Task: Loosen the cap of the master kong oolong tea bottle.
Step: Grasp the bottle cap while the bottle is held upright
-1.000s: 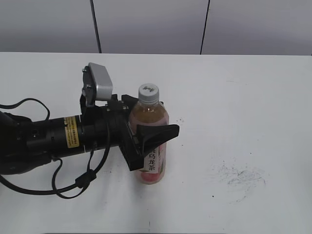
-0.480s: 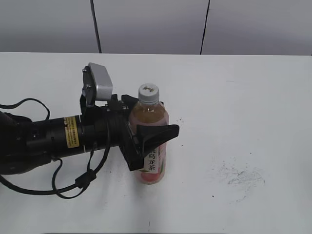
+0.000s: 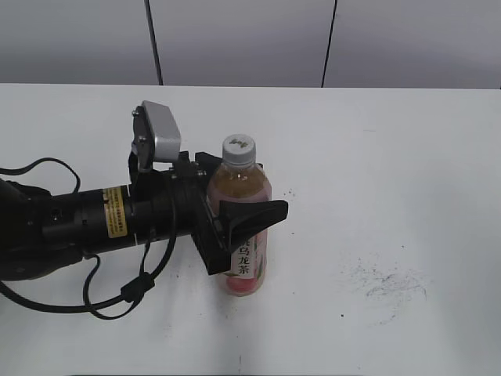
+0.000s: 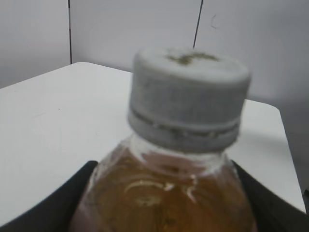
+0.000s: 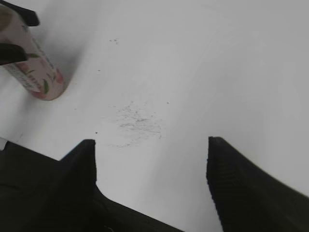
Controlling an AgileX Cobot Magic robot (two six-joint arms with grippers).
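The master kong oolong tea bottle (image 3: pixel 247 235) stands upright on the white table, amber tea inside, pink label with a white strip of black characters. Its white-grey cap (image 3: pixel 239 149) sits on the neck. My left gripper (image 3: pixel 239 215) is shut on the bottle's body from the left, below the shoulder. In the left wrist view the cap (image 4: pixel 188 96) fills the middle, with the bottle (image 4: pixel 164 193) between the dark fingers. My right gripper (image 5: pixel 150 145) is open and empty above the table; it does not show in the exterior view. The bottle's base (image 5: pixel 34 77) shows at its upper left.
The white table (image 3: pixel 391 172) stretches to the right of the bottle, with a smudge of dark scuff marks (image 3: pixel 387 283), also seen in the right wrist view (image 5: pixel 137 121). A grey panelled wall stands behind the table's far edge.
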